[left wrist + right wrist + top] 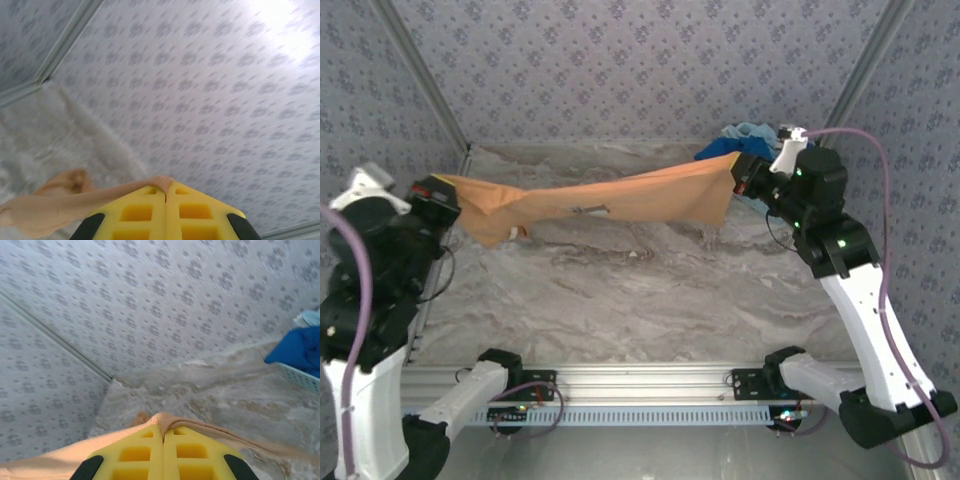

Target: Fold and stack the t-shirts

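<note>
My left gripper (438, 203) is pressed together on one end of the orange-tan t-shirt (620, 198). In my left wrist view the yellow pads (142, 212) meet with a fold of tan cloth pinched at their tips. My right gripper (741, 176) is clamped the same way on the other end, and in the right wrist view the cloth comes out from between the closed pads (190, 452) and trails off to both sides.

The shirt hangs stretched between my two grippers, lifted off the marbled surface (620, 300) in the far half of the scene. Its long axis runs left to right, and the right end sits a little farther back than the left. A loose lobe of cloth sags down near the left end. A small white label (592, 210) shows near the middle.

At the far right, just behind my right gripper, a royal blue shirt (718, 150) and a pale aqua one (752, 132) lie bunched together. In the right wrist view they rest in the light blue basket (299, 378).
</note>
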`<action>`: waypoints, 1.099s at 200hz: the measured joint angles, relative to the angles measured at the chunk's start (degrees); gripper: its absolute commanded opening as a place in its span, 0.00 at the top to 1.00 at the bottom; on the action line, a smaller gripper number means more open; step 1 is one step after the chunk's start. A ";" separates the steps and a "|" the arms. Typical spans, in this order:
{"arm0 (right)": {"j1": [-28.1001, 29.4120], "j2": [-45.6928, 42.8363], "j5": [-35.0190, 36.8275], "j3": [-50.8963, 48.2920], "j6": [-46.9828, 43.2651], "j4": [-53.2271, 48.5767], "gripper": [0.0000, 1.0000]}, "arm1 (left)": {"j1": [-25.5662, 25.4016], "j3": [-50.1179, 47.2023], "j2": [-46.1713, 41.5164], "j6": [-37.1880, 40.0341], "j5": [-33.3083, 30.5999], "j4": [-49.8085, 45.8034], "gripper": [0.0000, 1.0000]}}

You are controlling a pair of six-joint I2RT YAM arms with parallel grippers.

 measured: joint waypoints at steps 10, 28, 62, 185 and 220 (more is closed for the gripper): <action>0.42 -1.36 0.15 0.81 0.02 0.15 1.00 | 0.02 3.78 0.76 1.14 0.07 0.61 1.00; 0.63 -2.23 0.44 2.19 0.44 0.92 1.00 | 0.02 11.91 3.72 2.75 0.68 1.99 1.00; 0.63 3.39 -0.31 7.28 2.08 2.84 1.00 | 0.26 24.09 15.15 4.55 1.86 0.90 1.00; -4.87 38.53 -12.57 24.59 10.56 13.79 1.00 | 21.42 62.86 57.11 7.58 25.16 -4.55 1.00; -7.96 39.47 -14.91 31.61 12.57 18.49 1.00 | 21.40 60.67 46.56 8.46 26.62 -0.74 1.00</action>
